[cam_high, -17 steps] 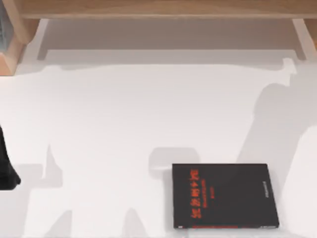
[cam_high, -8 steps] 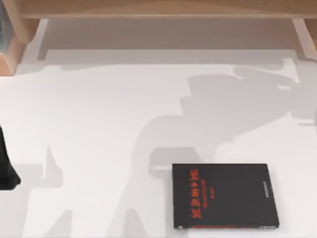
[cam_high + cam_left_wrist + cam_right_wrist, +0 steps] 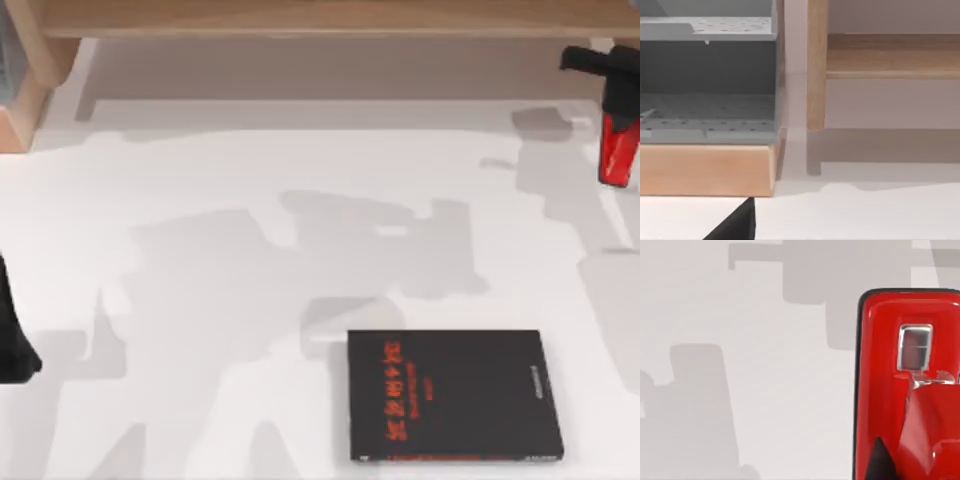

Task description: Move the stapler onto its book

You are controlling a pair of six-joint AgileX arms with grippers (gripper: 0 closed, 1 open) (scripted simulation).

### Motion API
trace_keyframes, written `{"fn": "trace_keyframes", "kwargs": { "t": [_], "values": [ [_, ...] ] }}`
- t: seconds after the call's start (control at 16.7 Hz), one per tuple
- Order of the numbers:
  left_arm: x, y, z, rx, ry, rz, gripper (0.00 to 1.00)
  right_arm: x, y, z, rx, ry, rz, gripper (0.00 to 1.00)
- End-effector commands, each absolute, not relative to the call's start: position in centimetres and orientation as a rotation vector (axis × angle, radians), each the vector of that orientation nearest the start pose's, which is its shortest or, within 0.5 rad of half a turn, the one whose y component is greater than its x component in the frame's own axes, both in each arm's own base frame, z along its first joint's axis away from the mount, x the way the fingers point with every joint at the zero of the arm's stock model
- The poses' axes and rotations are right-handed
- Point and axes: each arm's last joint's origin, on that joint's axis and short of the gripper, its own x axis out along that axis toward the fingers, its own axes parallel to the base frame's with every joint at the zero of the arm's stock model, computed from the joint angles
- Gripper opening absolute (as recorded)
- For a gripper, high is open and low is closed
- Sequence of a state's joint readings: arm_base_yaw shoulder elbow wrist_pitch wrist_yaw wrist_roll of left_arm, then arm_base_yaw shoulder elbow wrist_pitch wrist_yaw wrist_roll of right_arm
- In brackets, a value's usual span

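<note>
My right gripper (image 3: 612,105) at the far right edge of the table, near the wooden shelf (image 3: 320,18), holding the red stapler (image 3: 619,150) lifted, nose pointing toward the near edge. Black book (image 3: 455,396) with red lettering lies flat near the front, well apart. My left arm (image 3: 12,335) parked at the left edge. White table (image 3: 200,180).

One stapler (image 3: 619,150); one book (image 3: 455,396); one wooden shelf (image 3: 320,18); one grey rack (image 3: 707,75).
</note>
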State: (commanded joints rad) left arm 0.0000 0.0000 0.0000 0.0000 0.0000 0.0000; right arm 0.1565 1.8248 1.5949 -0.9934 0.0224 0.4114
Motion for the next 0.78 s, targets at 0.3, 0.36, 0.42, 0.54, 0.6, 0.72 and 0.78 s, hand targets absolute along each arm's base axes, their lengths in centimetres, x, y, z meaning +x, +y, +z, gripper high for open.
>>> {"fn": "trace_keyframes", "kwargs": {
  "t": [0.3, 0.36, 0.42, 0.54, 0.6, 0.72, 0.78],
  "values": [
    [10.6, -0.1, 16.0, 0.000, 0.000, 0.000, 1.00, 31.3, 14.9, 22.9, 0.181, 1.342, -0.038, 0.00],
    [10.6, -0.1, 16.0, 0.000, 0.000, 0.000, 1.00, 30.0, 16.2, 22.2, 0.163, 1.365, -0.025, 0.00],
    [10.6, -0.1, 16.0, 0.000, 0.000, 0.000, 1.00, 28.8, 17.3, 21.5, 0.144, 1.386, -0.014, 0.00],
    [10.6, -0.1, 16.0, 0.000, 0.000, 0.000, 1.00, 26.5, 19.1, 20.3, 0.106, 1.423, 0.004, 0.00],
    [10.6, -0.1, 16.0, 0.000, 0.000, 0.000, 1.00, 25.6, 19.7, 19.9, 0.089, 1.437, 0.011, 0.00],
    [10.6, -0.1, 16.0, 0.000, 0.000, 0.000, 1.00, 24.1, 20.6, 19.2, 0.062, 1.457, 0.020, 0.00],
    [10.6, -0.1, 16.0, 0.000, 0.000, 0.000, 1.00, 23.6, 20.9, 18.9, 0.052, 1.464, 0.023, 0.00]
  ]
}}
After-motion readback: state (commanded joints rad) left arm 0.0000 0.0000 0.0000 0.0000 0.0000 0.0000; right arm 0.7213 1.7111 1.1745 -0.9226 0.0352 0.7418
